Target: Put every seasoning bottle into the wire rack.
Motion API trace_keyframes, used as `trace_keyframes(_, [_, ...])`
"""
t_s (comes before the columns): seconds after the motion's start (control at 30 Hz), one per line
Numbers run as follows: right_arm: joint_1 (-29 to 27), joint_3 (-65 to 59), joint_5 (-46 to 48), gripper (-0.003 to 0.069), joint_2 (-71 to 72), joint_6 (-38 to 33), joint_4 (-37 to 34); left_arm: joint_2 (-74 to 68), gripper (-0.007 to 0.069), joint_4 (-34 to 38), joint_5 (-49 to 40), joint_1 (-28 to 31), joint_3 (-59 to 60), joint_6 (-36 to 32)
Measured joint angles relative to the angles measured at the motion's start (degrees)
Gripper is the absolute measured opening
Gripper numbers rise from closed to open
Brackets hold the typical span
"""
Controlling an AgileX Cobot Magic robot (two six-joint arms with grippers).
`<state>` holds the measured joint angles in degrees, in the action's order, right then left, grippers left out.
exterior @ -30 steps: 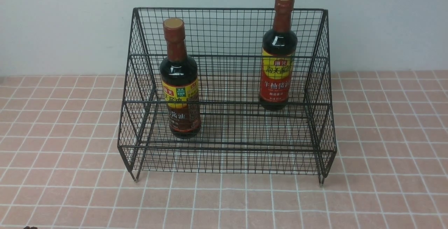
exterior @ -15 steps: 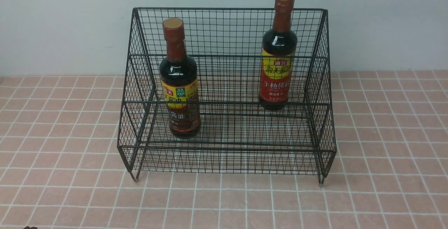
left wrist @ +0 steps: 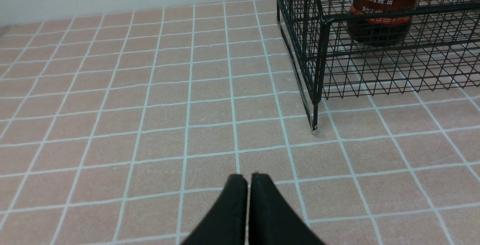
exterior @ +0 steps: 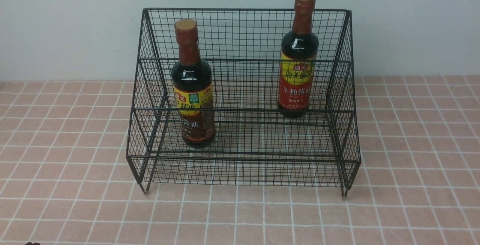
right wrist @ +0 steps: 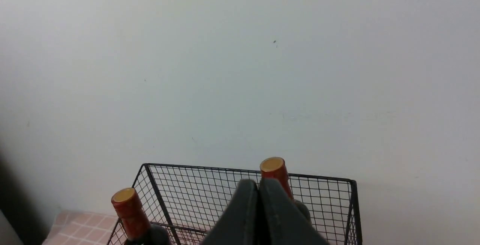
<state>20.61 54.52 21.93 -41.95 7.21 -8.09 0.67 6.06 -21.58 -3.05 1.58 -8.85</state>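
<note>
Both dark soy-sauce bottles stand upright inside the large black wire-mesh rack (exterior: 243,99), the yellow-and-brown-labelled one (exterior: 192,99) on the lower tier, the yellow-and-red-labelled one (exterior: 297,69) on the upper; so the left gripper (left wrist: 247,185) and right gripper (right wrist: 258,192) sit pressed together, empty, the job apparently done.

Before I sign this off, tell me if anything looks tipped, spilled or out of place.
Nothing stands out. The yellow-and-brown bottle stands upright on the lower tier of the wire rack, and the yellow-and-red bottle stands upright on the upper tier. Both caps are on, with no spill on the tiled surface.
</note>
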Motion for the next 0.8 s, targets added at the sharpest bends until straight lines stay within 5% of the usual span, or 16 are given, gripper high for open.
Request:
trace_keyframes(0.17, [0.0,-7.23,-1.58,-0.0013,10.75,-1.26,2.22,0.0,-0.0007,0.0,0.0,0.0,0.0,0.0])
trace_keyframes(0.4, [0.0,-15.44,-2.17,-0.0013,22.35,-6.41,16.68,0.0,-0.0007,0.0,0.0,0.0,0.0,0.0])
trace_keyframes(0.57, [-0.19,-20.17,-2.57,-0.0013,25.57,-6.24,18.58,0.0,-0.0007,0.0,0.0,0.0,0.0,0.0])
trace_keyframes(0.8, [-10.53,-38.31,-2.79,-0.0013,34.32,-5.16,18.6,0.0,-0.0007,0.0,0.0,0.0,0.0,0.0])
